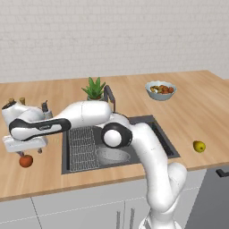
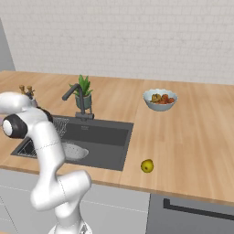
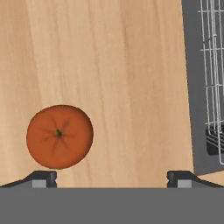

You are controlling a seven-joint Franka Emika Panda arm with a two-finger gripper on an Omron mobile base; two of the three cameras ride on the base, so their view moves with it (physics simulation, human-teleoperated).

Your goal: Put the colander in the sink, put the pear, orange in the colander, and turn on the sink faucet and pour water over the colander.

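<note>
The orange (image 1: 26, 160) lies on the wooden counter left of the sink (image 1: 163, 138). My gripper (image 1: 30, 152) hovers just above it, open and holding nothing. In the hand view the orange (image 3: 59, 136) sits close to the left fingertip (image 3: 41, 178), off-centre between the wide-apart tips of the gripper (image 3: 112, 179). The colander (image 1: 113, 156) rests in the sink basin beside the wire rack (image 1: 82, 143); it also shows as the colander (image 2: 73, 151) partly behind my arm. The pear (image 1: 199, 146) lies on the counter right of the sink, pear (image 2: 146, 166). The sink faucet (image 2: 75, 93) stands behind the basin with no water running.
A pale bowl of mixed fruits (image 1: 160, 89) stands at the back right of the counter. A potted plant (image 1: 94, 88) is behind the sink beside the faucet. A soap dispenser (image 1: 44, 108) and small bottles (image 1: 17, 101) stand behind my hand. The sink's edge (image 3: 192, 87) lies right of the orange.
</note>
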